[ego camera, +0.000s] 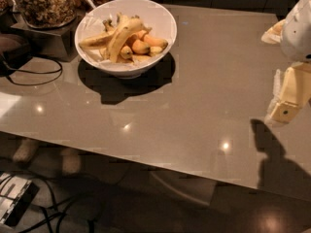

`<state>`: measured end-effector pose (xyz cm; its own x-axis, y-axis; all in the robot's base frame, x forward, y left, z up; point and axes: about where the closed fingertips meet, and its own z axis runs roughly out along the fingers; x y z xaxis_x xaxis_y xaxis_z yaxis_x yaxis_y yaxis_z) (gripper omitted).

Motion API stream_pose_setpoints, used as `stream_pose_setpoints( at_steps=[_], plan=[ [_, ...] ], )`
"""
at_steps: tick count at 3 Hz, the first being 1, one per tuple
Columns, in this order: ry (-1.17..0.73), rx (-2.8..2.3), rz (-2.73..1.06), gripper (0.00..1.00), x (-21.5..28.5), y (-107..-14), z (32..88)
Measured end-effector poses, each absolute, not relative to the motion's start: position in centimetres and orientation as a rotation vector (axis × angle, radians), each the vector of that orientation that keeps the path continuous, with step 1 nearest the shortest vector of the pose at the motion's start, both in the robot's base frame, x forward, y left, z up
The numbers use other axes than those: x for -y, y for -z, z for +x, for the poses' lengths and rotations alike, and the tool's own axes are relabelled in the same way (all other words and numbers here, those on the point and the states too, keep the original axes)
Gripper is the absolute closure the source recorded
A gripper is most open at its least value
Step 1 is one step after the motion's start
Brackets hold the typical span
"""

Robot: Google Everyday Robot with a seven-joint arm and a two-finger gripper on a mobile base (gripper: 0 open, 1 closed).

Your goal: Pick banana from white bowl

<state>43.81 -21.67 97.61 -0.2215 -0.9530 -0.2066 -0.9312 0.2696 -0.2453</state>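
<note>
The banana [118, 39] lay atop the shorter bananas [146, 45] inside the white bowl [163, 18], end effector [287, 97] well right of that bowl, gripper open and empty; banana judged light, soft, bruisable, so grasp mid-curve gently.

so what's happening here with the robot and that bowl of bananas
A one-armed robot is meant to pick the banana out of the white bowl, but it has not reached it yet. The gripper hangs at the right edge of the view, over the table and well apart from the bowl. The long pale banana lies untouched across the shorter orange-yellow bananas in the bowl, at the table's far left.
</note>
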Motion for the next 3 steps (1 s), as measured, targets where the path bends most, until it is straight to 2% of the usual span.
stream_pose_setpoints(
  at_steps=[2,3],
  plan=[
    [0.162,-2.23,-1.755,0.0,21.4,-97.7,43.9],
    [0.211,-2.211,-1.845,0.0,19.6,-97.9,45.3]
  ],
)
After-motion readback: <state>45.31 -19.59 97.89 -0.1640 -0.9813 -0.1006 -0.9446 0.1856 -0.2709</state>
